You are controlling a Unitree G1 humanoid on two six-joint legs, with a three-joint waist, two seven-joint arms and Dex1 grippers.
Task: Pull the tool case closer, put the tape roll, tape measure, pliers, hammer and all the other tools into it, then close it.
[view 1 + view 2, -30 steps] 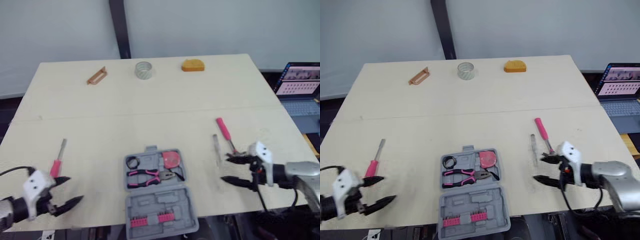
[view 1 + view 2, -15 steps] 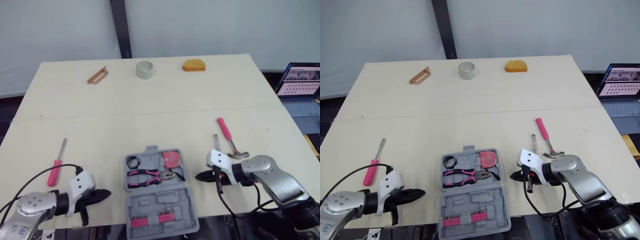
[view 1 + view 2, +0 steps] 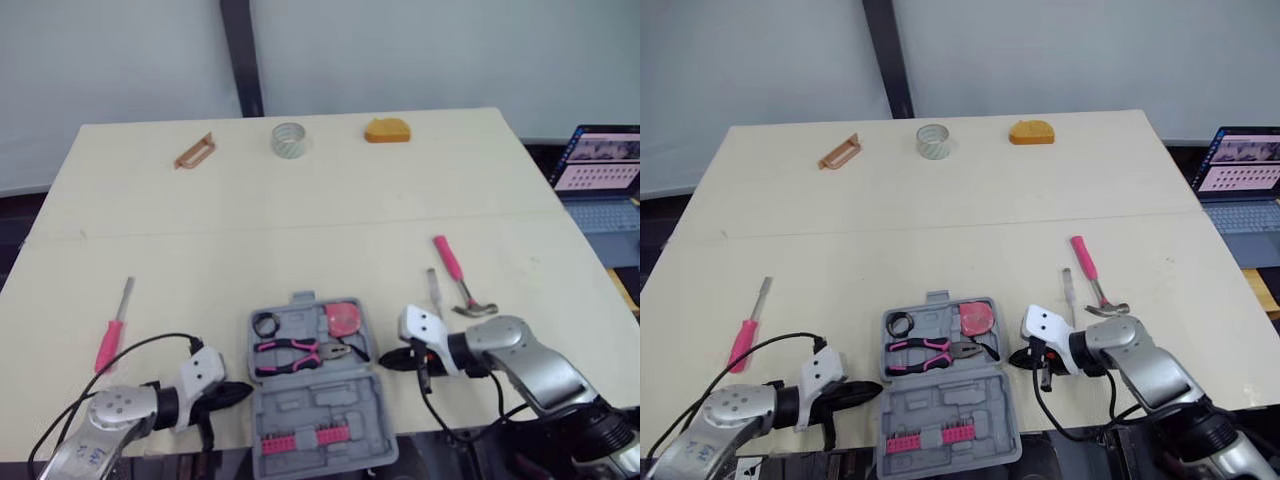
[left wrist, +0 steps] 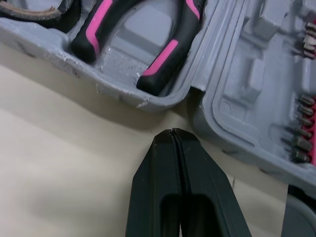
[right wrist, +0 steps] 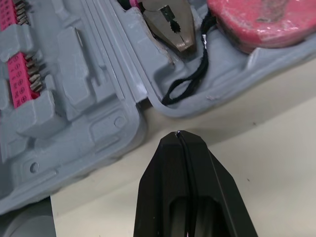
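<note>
Grey plastic tool case (image 3: 310, 405) lies open at the table (image 3: 300, 200) front edge, squarely between the arms. Left gripper (image 3: 243, 392) and right gripper (image 3: 386, 358) are both pinched together, empty, tips aimed inward at its hinge line.

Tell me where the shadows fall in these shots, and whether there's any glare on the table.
Left wrist view: a dark shadow lies on the table under the tool case rim, beside the pliers handles. Right wrist view: a softer shadow runs under the case's rim. Left eye view: the table is evenly lit with no glare spots, and the laptop screen glows at the right edge.
</note>
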